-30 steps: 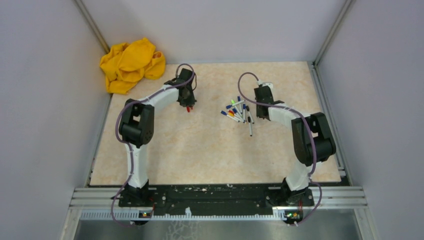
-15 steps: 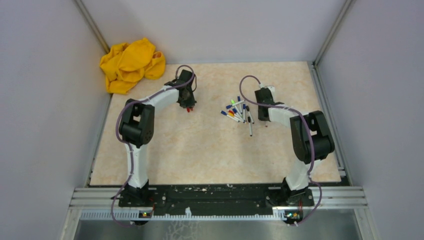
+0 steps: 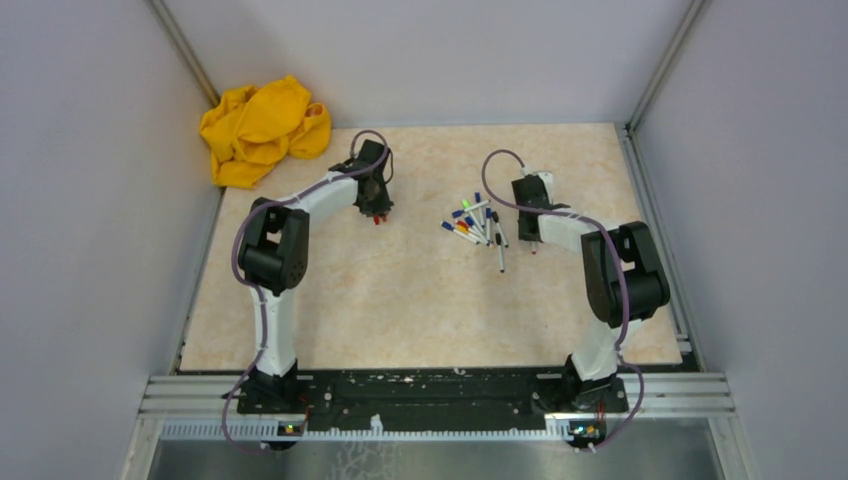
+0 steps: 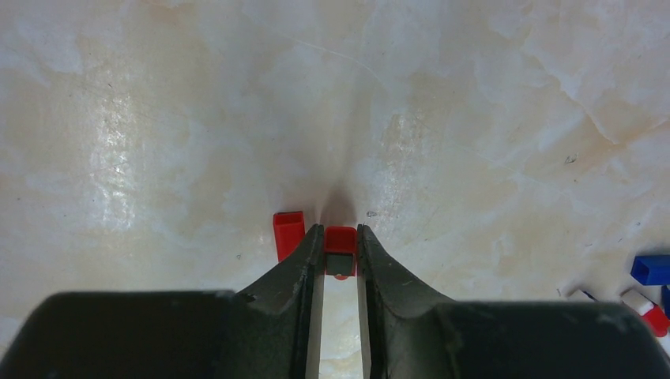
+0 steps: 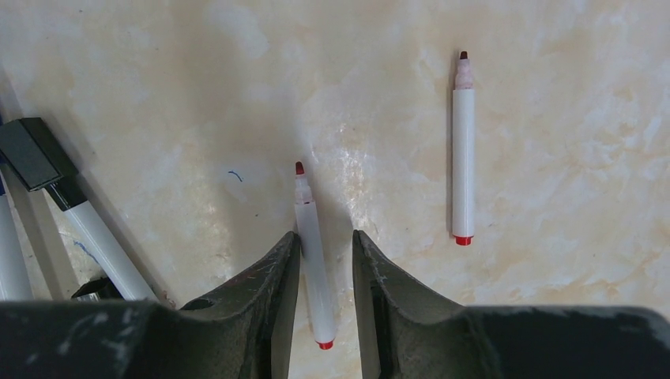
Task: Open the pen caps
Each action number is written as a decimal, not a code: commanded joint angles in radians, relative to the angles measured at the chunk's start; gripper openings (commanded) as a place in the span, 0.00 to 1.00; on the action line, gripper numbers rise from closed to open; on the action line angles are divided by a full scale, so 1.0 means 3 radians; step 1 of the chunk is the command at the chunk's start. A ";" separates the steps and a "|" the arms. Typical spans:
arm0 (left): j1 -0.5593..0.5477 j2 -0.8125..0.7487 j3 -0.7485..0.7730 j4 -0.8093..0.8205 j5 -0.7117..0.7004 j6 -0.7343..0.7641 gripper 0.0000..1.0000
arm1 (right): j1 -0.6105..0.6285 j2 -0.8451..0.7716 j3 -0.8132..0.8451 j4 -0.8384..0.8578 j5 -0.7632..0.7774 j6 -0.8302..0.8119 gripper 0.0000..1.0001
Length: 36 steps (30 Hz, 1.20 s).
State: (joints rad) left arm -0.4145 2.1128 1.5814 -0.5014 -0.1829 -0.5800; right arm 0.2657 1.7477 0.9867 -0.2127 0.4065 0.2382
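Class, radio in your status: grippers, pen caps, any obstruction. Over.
Left gripper shut on red cap. Right gripper open, uncapped red pen between jaws. Nothing obstructing.

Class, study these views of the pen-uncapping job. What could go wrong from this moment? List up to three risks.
1. The left tool grips a red cap right beside a loose red cap; releasing it may knock that one away.
2. The uncapped red pen lies loose inside the open right tool; lifting off could nudge it rolling, its bare tip marking the table.
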 commanded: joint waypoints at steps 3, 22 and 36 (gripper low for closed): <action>0.0001 0.0018 0.0040 0.0011 -0.0010 -0.0029 0.27 | -0.0022 -0.0131 0.0032 -0.0026 0.0124 0.0005 0.31; 0.0006 -0.0057 0.0127 0.0012 -0.0039 -0.0030 0.45 | 0.0035 -0.0411 0.0050 0.0148 -0.0024 -0.0175 0.33; 0.0007 -0.0138 0.0251 0.0049 0.0095 -0.0009 0.58 | 0.0331 -0.0024 0.0525 0.0007 -0.0532 -0.0380 0.45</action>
State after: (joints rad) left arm -0.4141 2.1120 1.6230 -0.4999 -0.1783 -0.5827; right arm 0.3485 1.7096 1.0630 -0.2108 0.2890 0.1440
